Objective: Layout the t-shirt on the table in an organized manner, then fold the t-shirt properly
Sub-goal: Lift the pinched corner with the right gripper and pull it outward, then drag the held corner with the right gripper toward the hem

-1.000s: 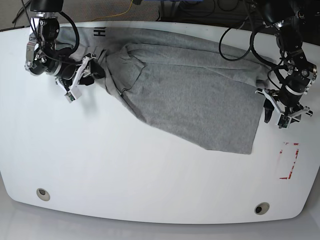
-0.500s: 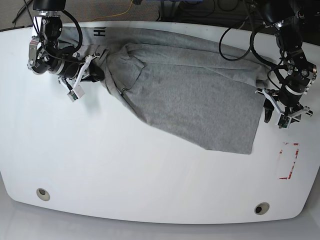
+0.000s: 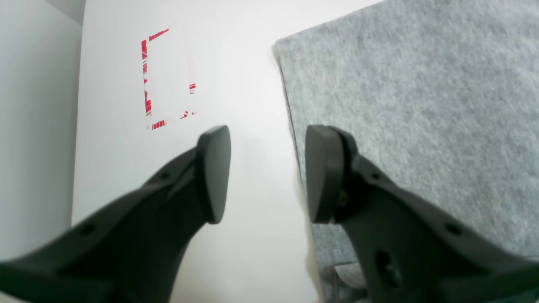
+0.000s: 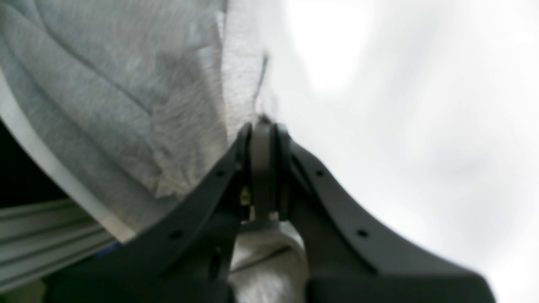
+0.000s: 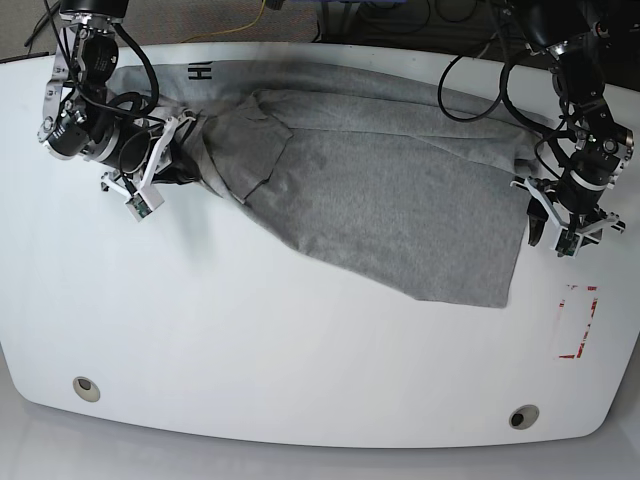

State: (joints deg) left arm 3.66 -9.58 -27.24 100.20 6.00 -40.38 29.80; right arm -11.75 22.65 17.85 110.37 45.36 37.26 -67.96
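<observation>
Now: laying-out step | t-shirt (image 5: 380, 200) bunched across top middle of table (image 5: 300, 350) | right gripper (image 4: 263, 126) pinched tight on cloth at upper left | left gripper (image 3: 267, 172) half open, holding nothing, at shirt's right edge | next, I think: right alone pulls its corner toward front left, left stays still

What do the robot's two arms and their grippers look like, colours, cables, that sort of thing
Both arms are black, jointed, with silver metal collars and looping black cables. The left gripper has two matte black fingers with flat oval pads and small screw holes. The right gripper matches; its wrist carries a white bracket.
</observation>
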